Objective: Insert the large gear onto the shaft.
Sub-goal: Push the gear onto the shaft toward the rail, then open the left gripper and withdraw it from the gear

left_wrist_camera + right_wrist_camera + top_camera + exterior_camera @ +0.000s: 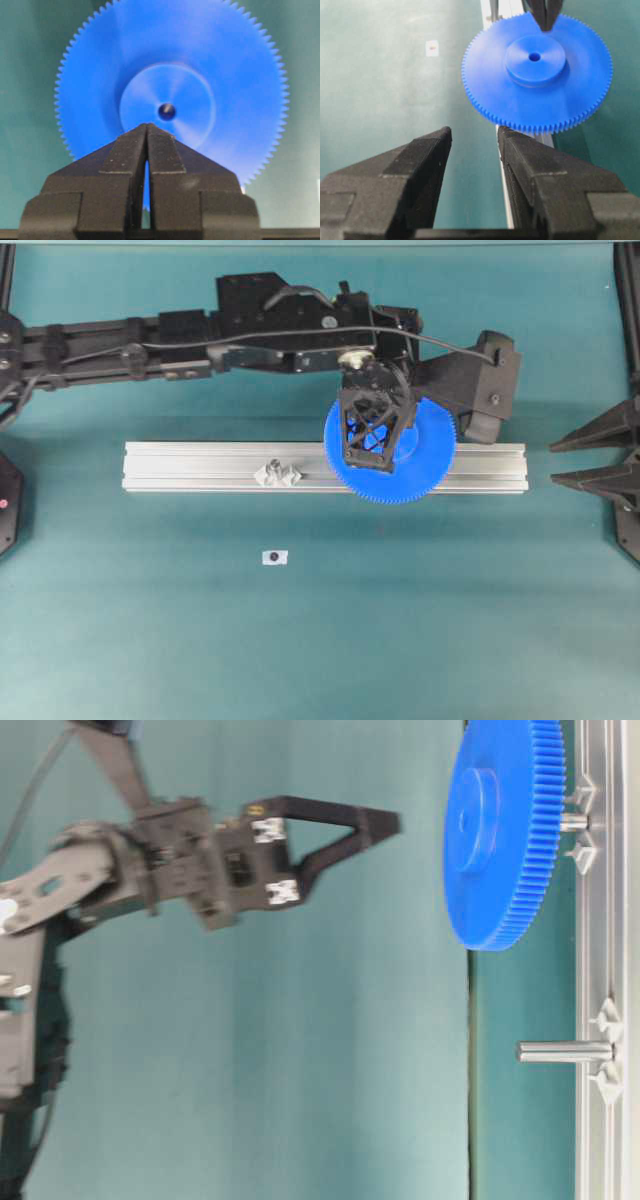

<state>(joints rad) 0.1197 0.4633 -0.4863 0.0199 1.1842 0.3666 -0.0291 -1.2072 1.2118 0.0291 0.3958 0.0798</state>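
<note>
Two jaws of the left gripper (375, 462) are pressed together and hold nothing, near the gear (425, 465). The gear sits on the shaft (573, 821), with a gap above the rail (200, 468). It may need a push. The right gripper (472, 140) waits, jaws apart.

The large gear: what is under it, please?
Under the large gear lies the aluminium rail, and in the table-level view a short metal pin with clear mounts reaches toward its underside. Whether that pin enters the hub is covered by the disc.
</note>
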